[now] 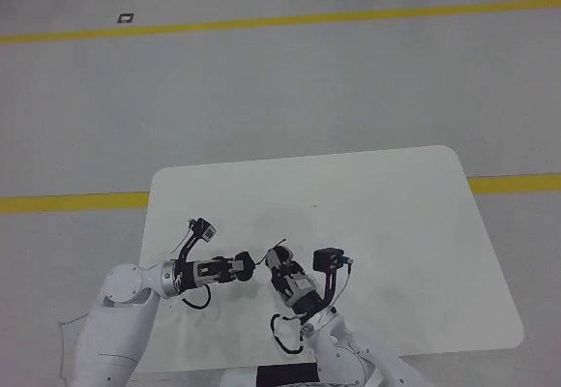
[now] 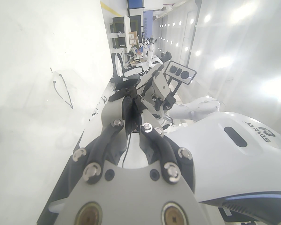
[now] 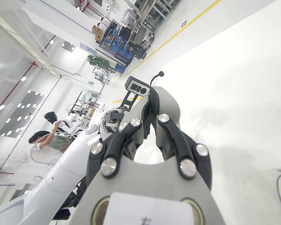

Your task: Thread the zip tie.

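A thin black zip tie (image 1: 279, 245) hangs between my two grippers above the front part of the white table (image 1: 387, 213). My right gripper (image 1: 277, 257) is shut on it. In the right wrist view the tie's square head (image 3: 160, 73) curves out past that gripper's (image 3: 152, 92) fingertips. My left gripper (image 1: 246, 263) faces it from the left, almost tip to tip. In the left wrist view this gripper (image 2: 131, 94) is shut, and a thin black strap (image 2: 126, 151) runs back between its fingers. The other gripper (image 2: 158, 87) sits just beyond the tips.
The table's far and right parts are bare.
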Robot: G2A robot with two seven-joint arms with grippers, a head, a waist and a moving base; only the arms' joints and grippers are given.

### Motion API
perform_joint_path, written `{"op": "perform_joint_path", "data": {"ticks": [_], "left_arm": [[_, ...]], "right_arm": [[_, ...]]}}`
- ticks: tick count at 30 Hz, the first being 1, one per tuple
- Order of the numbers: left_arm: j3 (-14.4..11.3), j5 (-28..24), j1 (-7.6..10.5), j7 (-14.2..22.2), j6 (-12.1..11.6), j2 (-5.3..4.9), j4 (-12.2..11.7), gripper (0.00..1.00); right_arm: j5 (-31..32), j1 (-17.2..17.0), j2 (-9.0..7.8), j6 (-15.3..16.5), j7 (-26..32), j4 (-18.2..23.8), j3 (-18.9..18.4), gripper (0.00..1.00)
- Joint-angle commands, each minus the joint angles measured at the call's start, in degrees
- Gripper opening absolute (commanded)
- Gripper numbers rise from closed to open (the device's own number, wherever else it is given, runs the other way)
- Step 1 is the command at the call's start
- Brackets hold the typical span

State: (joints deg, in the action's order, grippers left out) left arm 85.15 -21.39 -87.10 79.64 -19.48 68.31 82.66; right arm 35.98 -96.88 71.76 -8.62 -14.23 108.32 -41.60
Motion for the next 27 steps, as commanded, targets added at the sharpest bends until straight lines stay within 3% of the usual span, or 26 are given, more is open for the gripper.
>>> {"op": "perform_joint_path", "data": {"ticks": [1,18,27], "left_arm": [[0.0,0.0,0.0,0.0,0.0,0.0,0.0,0.0],[0.0,0.0,0.0,0.0,0.0,0.0,0.0,0.0],[0.0,0.0,0.0,0.0,0.0,0.0,0.0,0.0]], "right_arm": [[0.02,0.04,0.03,0.0,0.27,-0.08,0.03,0.0],[1.48,-0.07,0.25,-1.76,1.42,-0.37,-0.05,0.0],[1.92,0.35,0.33,-0.14,3.03,-0.66,0.32,0.0]]}}
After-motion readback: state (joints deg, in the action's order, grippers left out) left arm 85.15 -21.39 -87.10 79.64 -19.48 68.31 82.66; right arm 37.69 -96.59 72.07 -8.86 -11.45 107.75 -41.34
